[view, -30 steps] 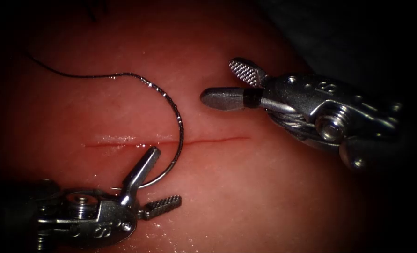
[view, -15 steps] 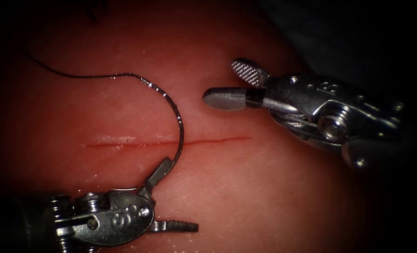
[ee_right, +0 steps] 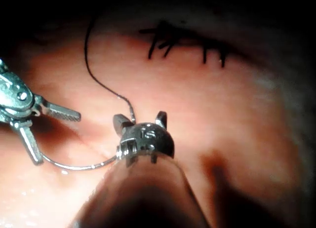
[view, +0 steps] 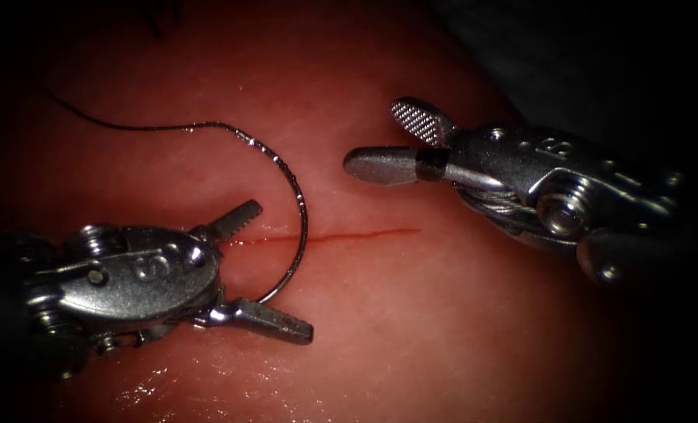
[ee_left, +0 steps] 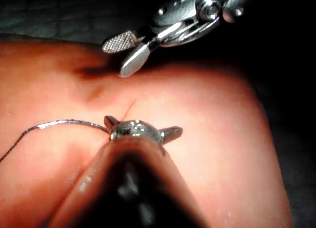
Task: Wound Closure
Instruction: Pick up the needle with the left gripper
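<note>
On the tissue [view: 443, 313] the needle [view: 298, 227] lies free across the cut [view: 364, 233], both hands released.

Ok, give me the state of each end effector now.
Left end effector: open, holding nothing; the needle lies on the tissue between its jaws.
Right end effector: open, holding nothing.
</note>
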Available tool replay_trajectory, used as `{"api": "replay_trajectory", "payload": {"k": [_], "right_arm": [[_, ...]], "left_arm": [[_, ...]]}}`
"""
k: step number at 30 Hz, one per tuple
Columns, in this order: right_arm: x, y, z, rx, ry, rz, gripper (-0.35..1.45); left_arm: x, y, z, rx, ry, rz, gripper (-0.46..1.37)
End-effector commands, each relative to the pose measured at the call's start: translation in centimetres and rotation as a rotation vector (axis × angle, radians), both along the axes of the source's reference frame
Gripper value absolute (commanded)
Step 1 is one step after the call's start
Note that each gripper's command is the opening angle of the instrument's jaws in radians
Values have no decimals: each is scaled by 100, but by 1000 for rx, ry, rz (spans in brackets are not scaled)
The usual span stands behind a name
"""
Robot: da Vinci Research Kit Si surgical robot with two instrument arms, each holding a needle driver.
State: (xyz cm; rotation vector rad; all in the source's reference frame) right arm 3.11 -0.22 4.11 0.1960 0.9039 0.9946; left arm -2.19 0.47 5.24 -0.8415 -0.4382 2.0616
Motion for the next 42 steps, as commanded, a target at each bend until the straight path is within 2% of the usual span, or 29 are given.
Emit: {"api": "replay_trajectory", "payload": {"k": [1, 6, 14, 27, 34, 36, 38, 39, 40, 42], "right_arm": [[0, 0, 0, 1, 2, -2, 101], [-1, 0, 0, 0, 1, 0, 101], [-1, 0, -1, 0, 1, 0, 101], [-1, 0, -1, 1, 1, 0, 101], [-1, 0, -1, 1, 1, 0, 101], [-1, 0, -2, 1, 1, 0, 101], [-1, 0, -2, 1, 1, 0, 101], [-1, 0, -2, 1, 1, 0, 101], [-1, 0, -2, 1, 1, 0, 101], [-1, 0, -2, 1, 0, 0, 101]], "left_arm": [[-2, -1, 4, 7, 4, 14, 89], [-1, -12, 19, 23, -19, 43, 101], [-2, -35, 53, 54, -12, 85, 101], [6, -46, 74, 83, -3, 72, 93], [11, -45, 79, 83, 4, 77, 66], [12, -42, 80, 69, 16, 65, 46], [13, -40, 81, 63, 20, 61, 36], [15, -38, 82, 53, 29, 53, 22], [15, -37, 82, 51, 30, 51, 19], [19, -33, 81, 31, 51, 31, -15]]}}
